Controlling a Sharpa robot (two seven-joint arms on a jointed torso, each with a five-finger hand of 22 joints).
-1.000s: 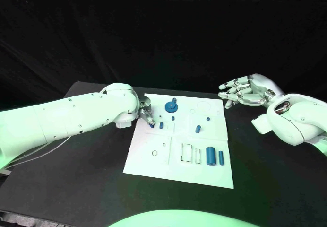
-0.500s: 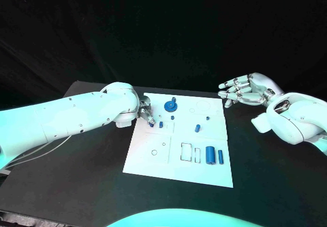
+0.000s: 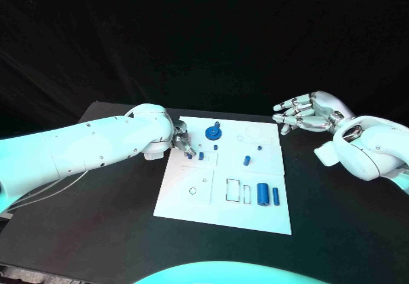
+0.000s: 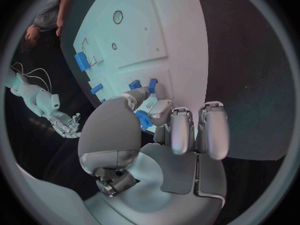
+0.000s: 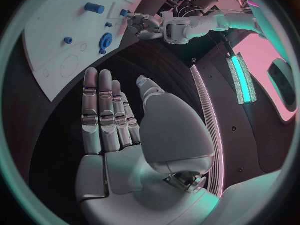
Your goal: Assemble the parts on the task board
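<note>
The white task board [image 3: 226, 189] lies in the middle of the black table. My left hand [image 3: 181, 144] is at the board's far left edge and pinches a small blue part [image 4: 142, 120] between thumb and finger, low over the board. A blue peg [image 3: 201, 156] stands right beside those fingers. A blue gear [image 3: 212, 131] sits near the far edge, another peg [image 3: 247, 159] lies mid-board, and two blue cylinders [image 3: 263, 193] lie near the right edge. My right hand [image 3: 305, 116] hovers off the board's far right corner, fingers together [image 5: 106, 110], holding nothing.
Outlined empty slots [image 3: 233, 189] and a small ring mark [image 3: 193, 190] are on the board's near half. Bare black table [image 3: 102, 225] surrounds the board. The left forearm [image 3: 85, 148] lies over the table to the left of the board.
</note>
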